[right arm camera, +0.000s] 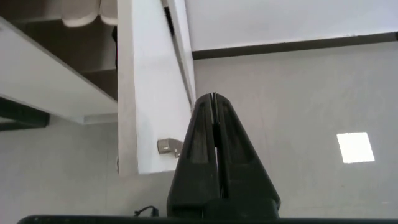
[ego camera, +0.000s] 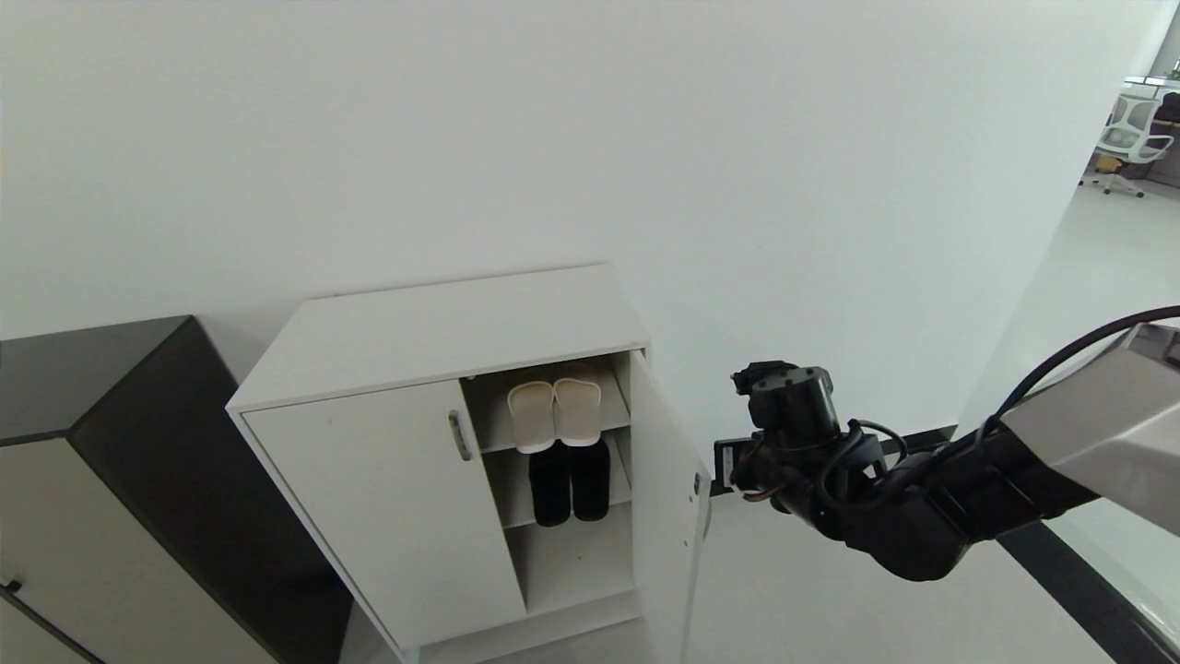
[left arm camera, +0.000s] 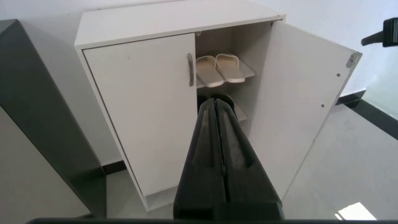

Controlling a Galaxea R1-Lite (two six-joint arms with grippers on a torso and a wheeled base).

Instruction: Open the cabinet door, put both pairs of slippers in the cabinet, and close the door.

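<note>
Head: white slippers (ego camera: 556, 415) and black slippers (ego camera: 570, 481) lie inside the cabinet (ego camera: 442, 323); its door (ego camera: 666, 516) hangs open.
Left wrist: left pincer (left arm camera: 216, 102) together, empty.
Right wrist: right pincer (right arm camera: 214, 99) together, empty, near the handle (right arm camera: 166, 145) — the door looks light and stiff, so push its free edge.

White wall (ego camera: 590, 138); dark cabinet (ego camera: 166, 461) left; office chair (ego camera: 1130, 136) far right.

Right arm (ego camera: 922, 521): black wrist, looped black cables, grey boxy link. Left hand (left arm camera: 215, 102), right hand (right arm camera: 214, 99): black wedges.
</note>
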